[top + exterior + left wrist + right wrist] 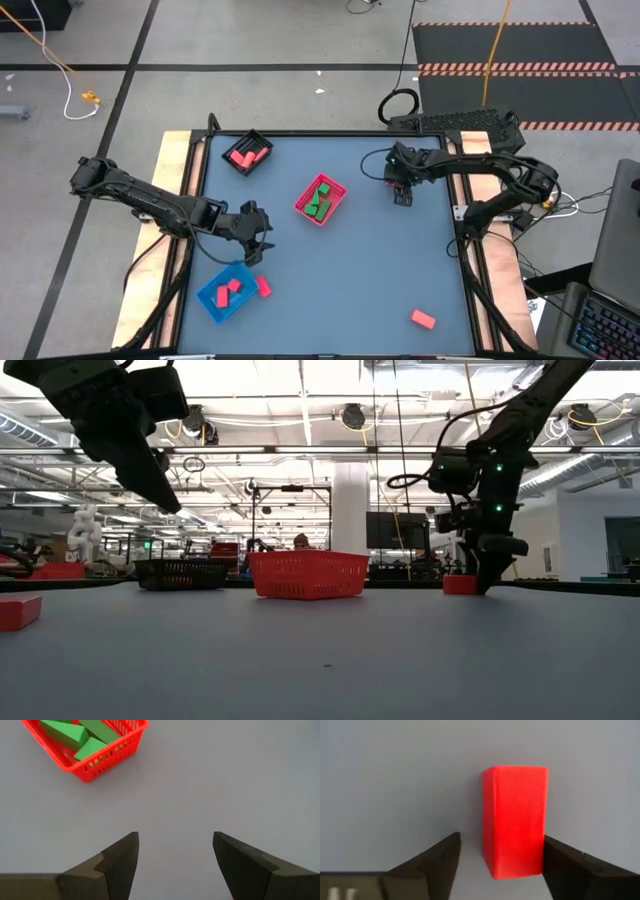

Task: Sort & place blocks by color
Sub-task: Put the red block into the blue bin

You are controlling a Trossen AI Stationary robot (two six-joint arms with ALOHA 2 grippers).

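You've got three trays on the bench (380, 280): a black tray (247, 152) at the far left with three red blocks (246, 156), a pink-red tray (321, 199) near the middle with four green blocks (320, 198), and a blue tray (226, 292) at the near left with two red blocks (227, 291) inside. Loose red blocks, three: one (264, 287) touching the blue tray's right side, one (422, 319) lying flat well apart at the near right with its long axis running roughly left-right and slightly tilted, and one (515, 820) between your right gripper's fingers. That last block lies flat on the bench in the right wrist view, long axis pointing straight out along the fingers. Your right gripper (402, 194) is down at the bench right of the pink-red tray, fingers apart around the block; it sits close to one finger, and you can't tell if they touch. Your left gripper (258, 236) hangs above the bench between the blue and pink-red trays, fingers spread, nothing in them.
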